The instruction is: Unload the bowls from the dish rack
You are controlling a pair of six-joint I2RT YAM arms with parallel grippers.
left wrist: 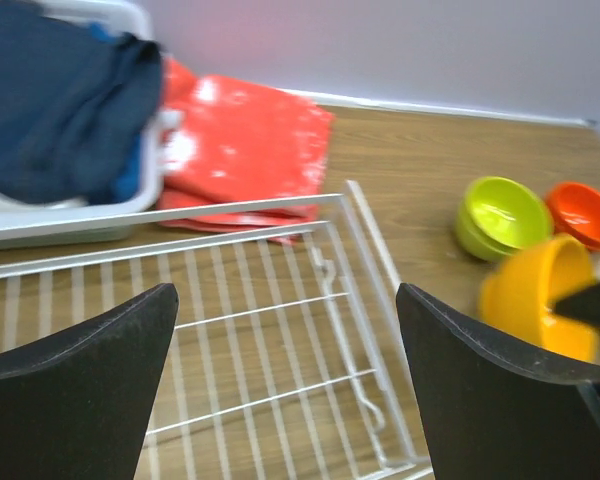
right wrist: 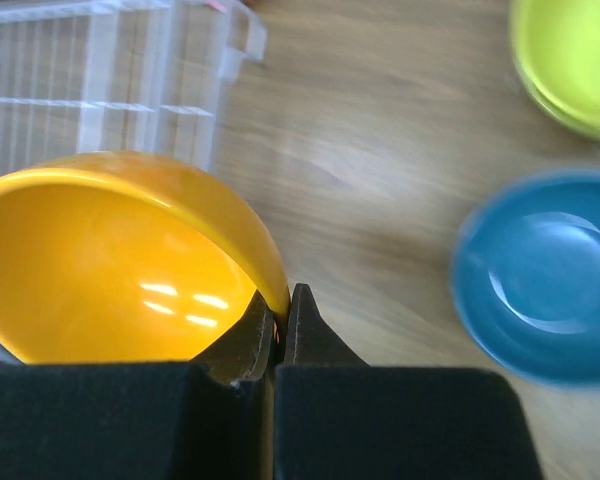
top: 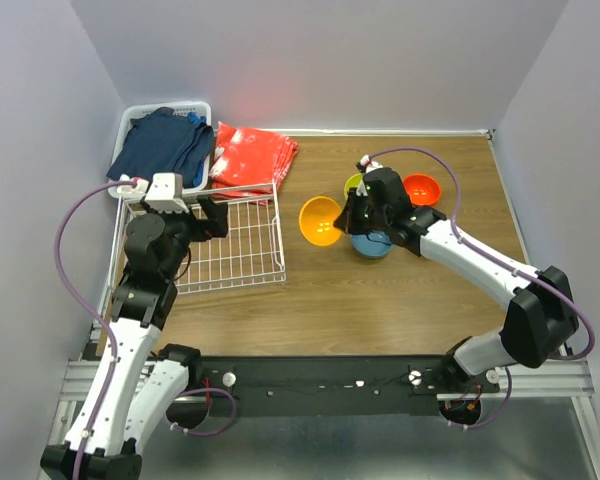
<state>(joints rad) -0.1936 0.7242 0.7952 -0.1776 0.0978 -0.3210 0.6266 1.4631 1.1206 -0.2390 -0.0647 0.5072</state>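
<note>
Now the right gripper is pinching the glossy, likely slippery yellow-orange bowl by its rim beside the dish rack; the left gripper is gaping over that rack

Yellow-orange bowl rim between fingers

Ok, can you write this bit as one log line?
right tool: shut on yellow bowl | left tool: open over rack | blue bowl: on table

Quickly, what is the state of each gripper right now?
Left gripper: open, holding nothing, above the dish rack.
Right gripper: closed on the rim of the yellow-orange bowl.
</note>
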